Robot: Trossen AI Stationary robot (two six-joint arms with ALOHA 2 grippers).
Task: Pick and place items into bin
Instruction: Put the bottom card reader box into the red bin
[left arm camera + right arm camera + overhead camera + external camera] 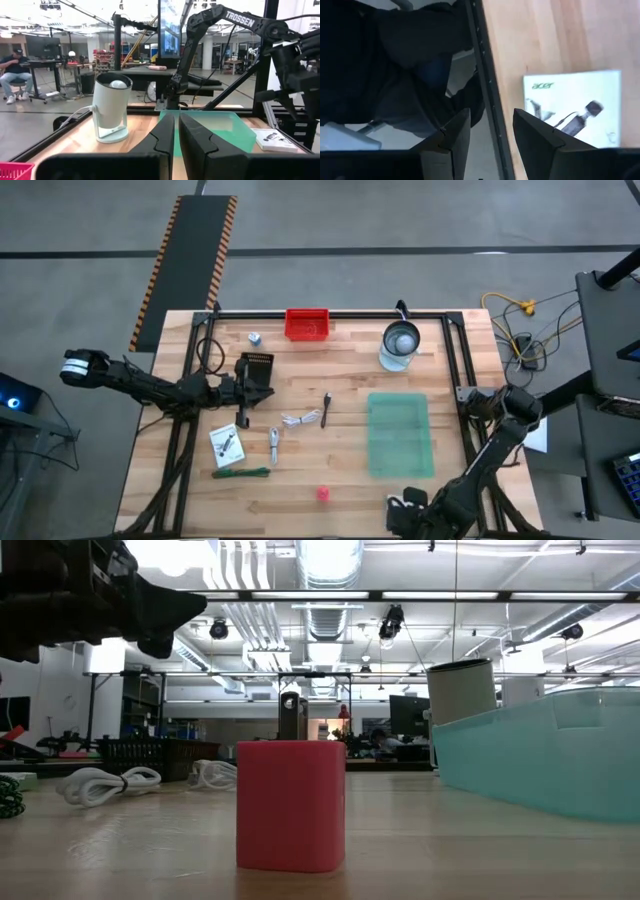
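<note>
Your left hand hovers over the table's left side with its fingers nearly together and holding nothing, close to the loose items, so it looks poised for a first pick. Within reach lie one printed card, one metal clip, one coiled cable, one black stick and one green tie; one pink block sits nearer the one teal bin. Your right hand waits narrowly parted at the table's near right corner.

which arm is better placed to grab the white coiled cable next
Left. The left gripper hovers over the table's middle left, close to the white coiled cable. The right gripper sits folded back at the table's near right edge, beyond the green bin.
</note>
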